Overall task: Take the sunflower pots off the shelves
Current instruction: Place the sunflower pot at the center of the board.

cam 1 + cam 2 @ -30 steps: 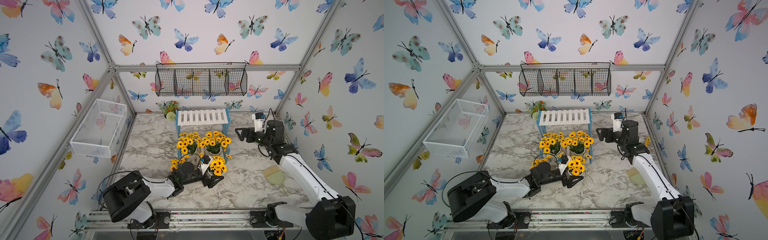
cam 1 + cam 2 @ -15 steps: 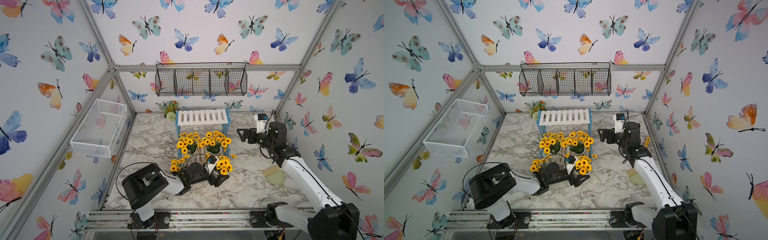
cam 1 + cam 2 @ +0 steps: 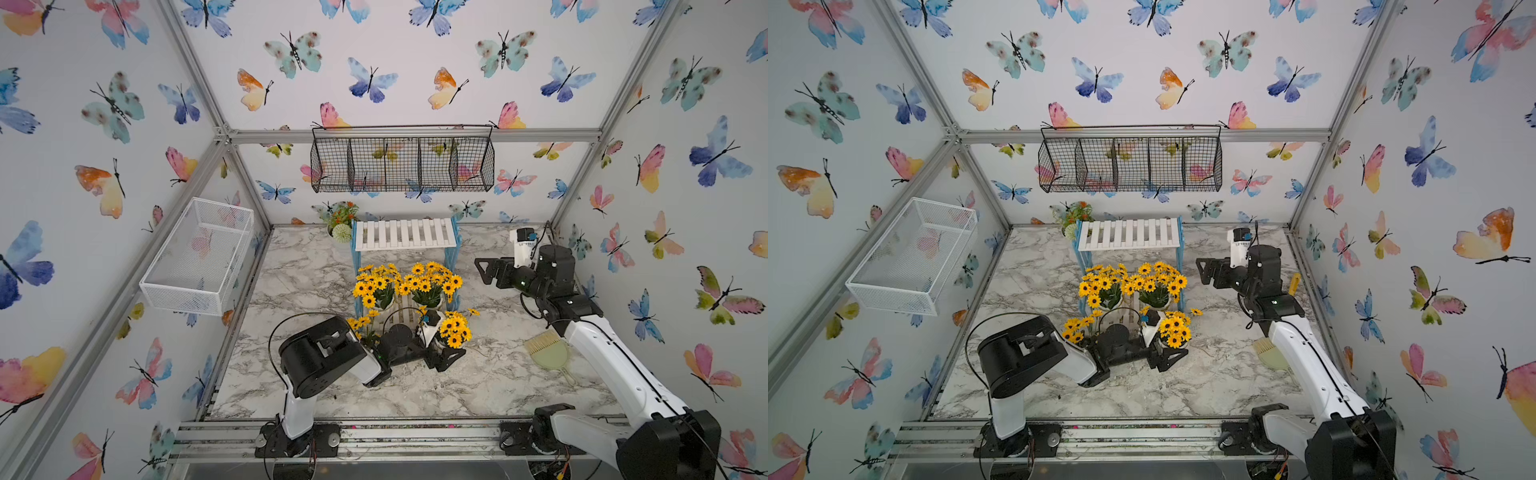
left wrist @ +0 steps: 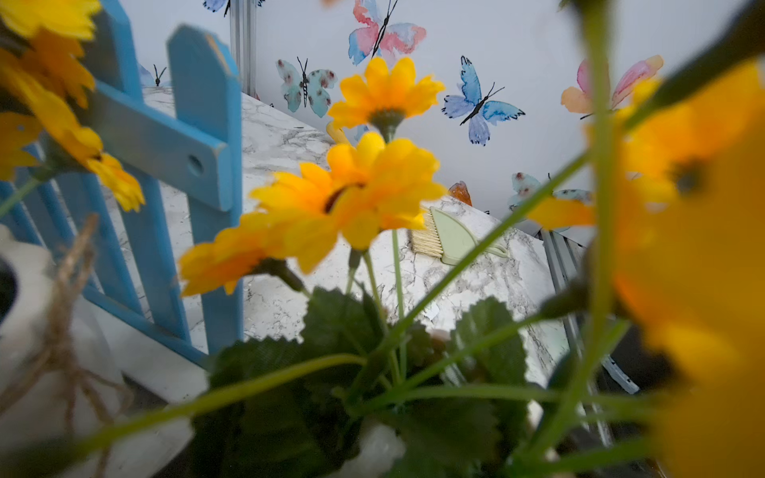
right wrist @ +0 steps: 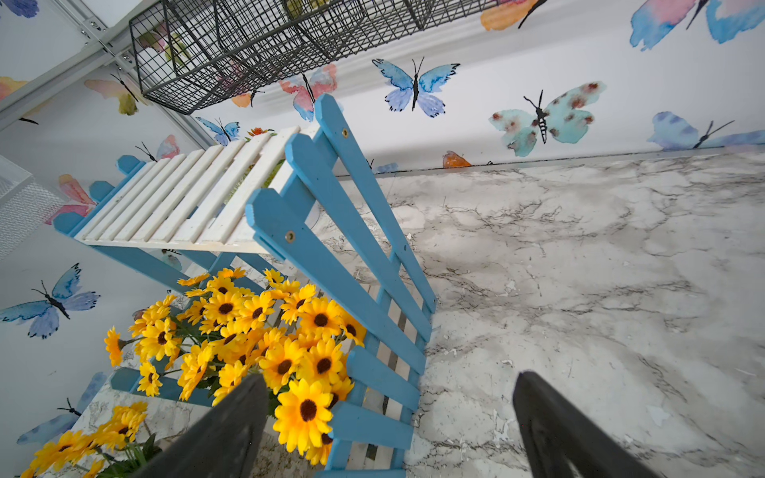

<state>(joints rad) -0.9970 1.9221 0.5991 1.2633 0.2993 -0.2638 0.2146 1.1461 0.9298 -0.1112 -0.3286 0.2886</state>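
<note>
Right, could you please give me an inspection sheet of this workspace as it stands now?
surface: marbled table, pale flecks beside the shelves.
job's things: top tier bare; two sunflower pots on the lower tier, one on the table in front, one at the left gripper.
clutter: green brush; orange-flowered pot behind the shelves.
grippers: left tool at the base of the pot nearer the brush, grip unclear; right tool open, empty, beside the shelves.
cables: black loop on the left arm.
surroundings: black wire basket, white mesh basket, butterfly walls.
</note>
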